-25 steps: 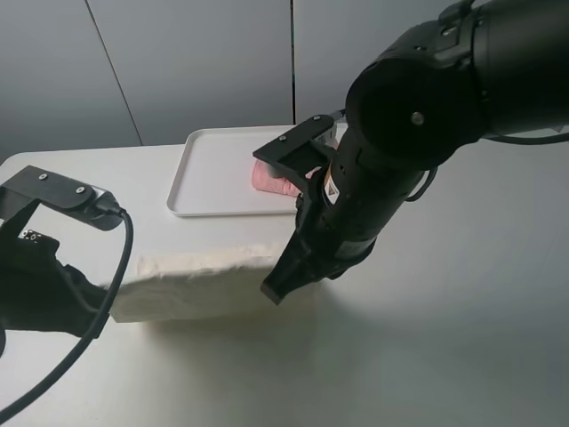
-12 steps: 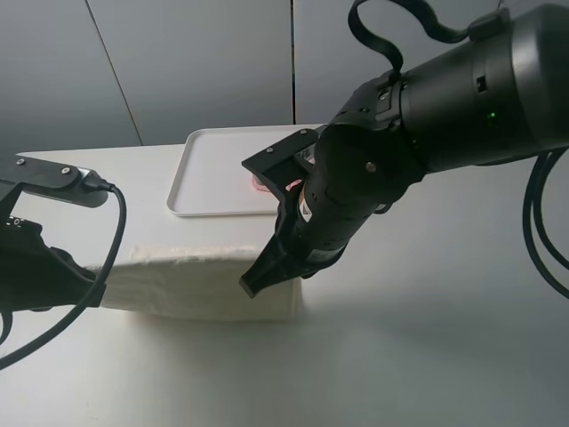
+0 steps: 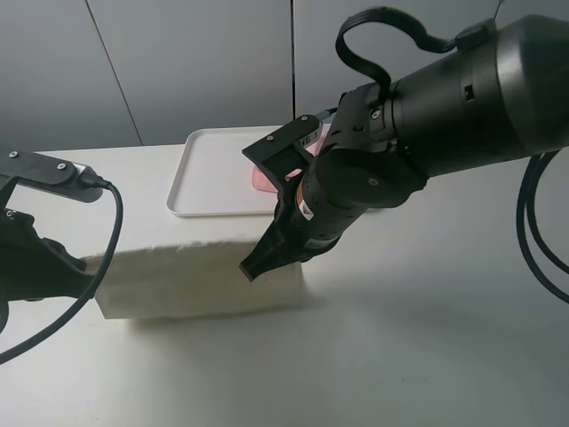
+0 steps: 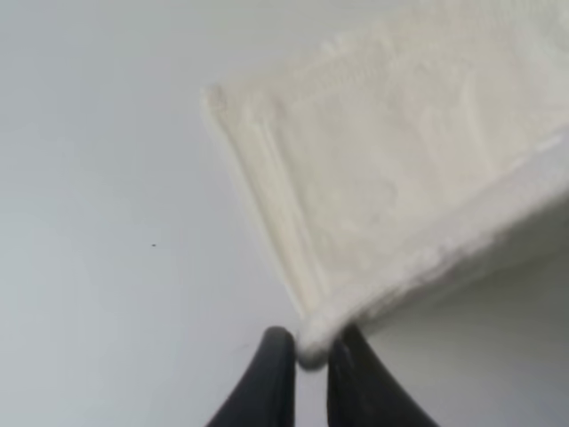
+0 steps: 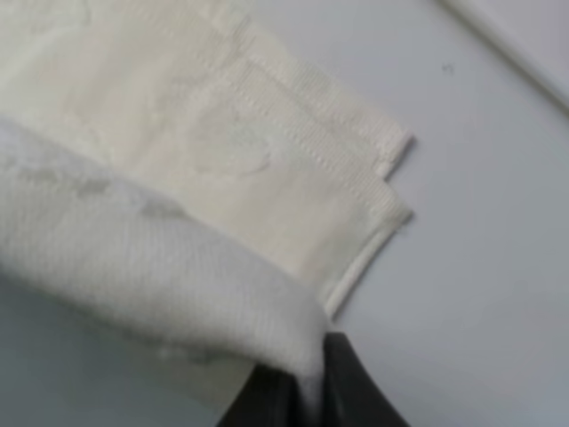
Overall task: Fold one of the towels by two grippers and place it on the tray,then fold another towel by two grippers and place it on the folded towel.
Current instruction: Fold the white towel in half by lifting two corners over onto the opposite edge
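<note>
The cream towel [image 3: 191,280] lay on the desk [image 3: 444,347], just in front of the tray [image 3: 209,173]. It was judged light, soft and limp, best held at its corners. The left fingers [image 4: 267,382] stood almost closed, pinching one corner. The right fingers [image 5: 351,391] were closed on the folded edge at the other end. The pink towel [image 3: 262,180] sat on the tray, mostly hidden behind the right arm.

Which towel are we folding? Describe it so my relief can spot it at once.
On the table, look just on the near side of the tray. The cream towel stretches there as a long folded strip, its ends pinched by the left gripper and right gripper. Unlike the pink towel, it is cream-white and off the tray.
</note>
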Robot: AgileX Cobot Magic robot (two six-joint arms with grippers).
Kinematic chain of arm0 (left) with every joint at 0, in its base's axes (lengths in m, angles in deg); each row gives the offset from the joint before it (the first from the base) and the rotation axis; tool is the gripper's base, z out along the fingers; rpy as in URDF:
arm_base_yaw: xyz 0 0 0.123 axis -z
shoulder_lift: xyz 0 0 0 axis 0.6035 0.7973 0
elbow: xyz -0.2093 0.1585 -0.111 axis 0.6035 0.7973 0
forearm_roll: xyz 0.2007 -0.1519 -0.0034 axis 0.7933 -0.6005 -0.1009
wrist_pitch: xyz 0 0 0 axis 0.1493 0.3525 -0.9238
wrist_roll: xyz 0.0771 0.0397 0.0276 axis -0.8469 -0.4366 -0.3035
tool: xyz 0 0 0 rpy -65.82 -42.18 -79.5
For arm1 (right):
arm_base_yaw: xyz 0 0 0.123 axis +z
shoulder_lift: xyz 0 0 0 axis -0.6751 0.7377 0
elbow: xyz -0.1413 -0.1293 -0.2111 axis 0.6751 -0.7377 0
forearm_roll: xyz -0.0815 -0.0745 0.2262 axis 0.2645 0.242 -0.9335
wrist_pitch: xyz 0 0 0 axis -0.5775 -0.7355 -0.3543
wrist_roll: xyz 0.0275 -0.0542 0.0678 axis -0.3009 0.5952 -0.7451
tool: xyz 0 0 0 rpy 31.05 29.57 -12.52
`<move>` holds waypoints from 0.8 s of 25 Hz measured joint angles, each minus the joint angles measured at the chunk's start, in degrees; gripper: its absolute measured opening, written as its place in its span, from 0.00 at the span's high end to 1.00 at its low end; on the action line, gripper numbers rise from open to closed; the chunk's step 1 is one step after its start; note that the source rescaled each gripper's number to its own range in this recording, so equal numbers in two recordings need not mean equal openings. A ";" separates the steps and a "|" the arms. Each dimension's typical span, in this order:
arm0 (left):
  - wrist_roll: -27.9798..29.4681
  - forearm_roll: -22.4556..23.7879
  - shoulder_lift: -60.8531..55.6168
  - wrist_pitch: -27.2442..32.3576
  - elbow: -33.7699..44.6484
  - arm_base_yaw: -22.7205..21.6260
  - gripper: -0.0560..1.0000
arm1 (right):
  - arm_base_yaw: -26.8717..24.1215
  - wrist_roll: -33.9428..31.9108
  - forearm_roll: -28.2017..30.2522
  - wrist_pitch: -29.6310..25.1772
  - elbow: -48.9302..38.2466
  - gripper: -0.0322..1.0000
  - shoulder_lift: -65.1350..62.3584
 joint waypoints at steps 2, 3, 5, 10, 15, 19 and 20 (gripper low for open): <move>0.89 1.31 1.24 0.10 0.00 0.00 0.86 | -0.05 -2.43 2.70 0.76 0.00 0.97 0.00; 1.01 1.62 2.28 -0.02 0.00 0.00 0.86 | -0.14 -3.34 3.41 1.33 0.00 0.97 0.00; 1.85 2.97 4.69 -1.07 0.00 0.00 0.86 | -0.26 -4.84 4.88 2.58 0.00 0.97 0.00; 13.24 12.02 10.61 -3.12 0.00 0.00 0.85 | -0.26 -7.60 7.66 4.12 0.00 0.97 2.60; 18.36 15.88 11.84 -3.34 0.00 0.00 0.40 | -0.26 -8.35 8.64 8.20 -0.23 0.63 5.93; 18.99 15.99 11.84 -2.93 0.00 0.00 0.02 | -0.26 -10.86 8.78 10.21 -0.23 0.13 5.99; 18.99 16.07 11.84 -2.64 0.00 0.00 0.01 | -0.26 -11.23 8.78 10.21 -0.23 0.07 5.99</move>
